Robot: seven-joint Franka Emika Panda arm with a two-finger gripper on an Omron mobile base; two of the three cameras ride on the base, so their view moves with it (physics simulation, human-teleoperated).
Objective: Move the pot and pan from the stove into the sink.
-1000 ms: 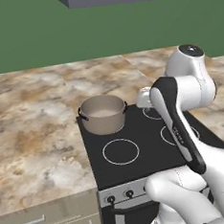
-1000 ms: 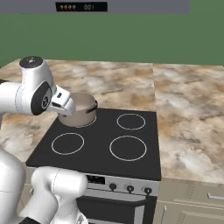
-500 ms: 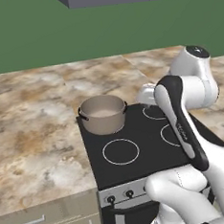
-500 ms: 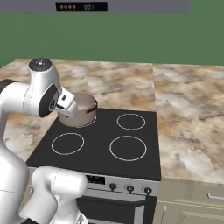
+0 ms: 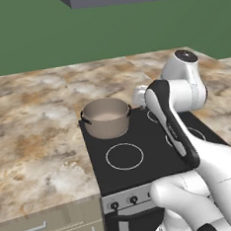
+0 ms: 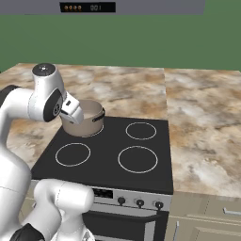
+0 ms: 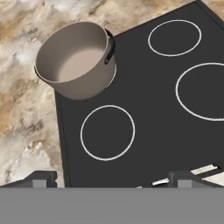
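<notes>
My gripper (image 7: 111, 179) hangs wide open above the stove (image 5: 156, 158), holding nothing

The pot (image 5: 106, 118) stands upright on the stove's back-left burner, its beige inside bare; in my hand view the pot (image 7: 76, 59) lies well beyond my fingertips (image 7: 41, 178), with a ring mark between us

Left base view: camera sits behind the white arm, arm filling 4 to 5 o'clock, facing forward and down over the black glass cooktop with white ring marks (image 5: 140, 152). Right base view: same cooktop (image 6: 108, 150) seen from the other side, arm at 8 to 9 o'clock. Both share the wide brownish-grey metal stockpot (image 5: 106, 118) (image 6: 87, 120). Hand view: closer, looking steeply down; stockpot (image 7: 76, 61) at 11 o'clock, cooktop (image 7: 148, 127) below it.
</notes>
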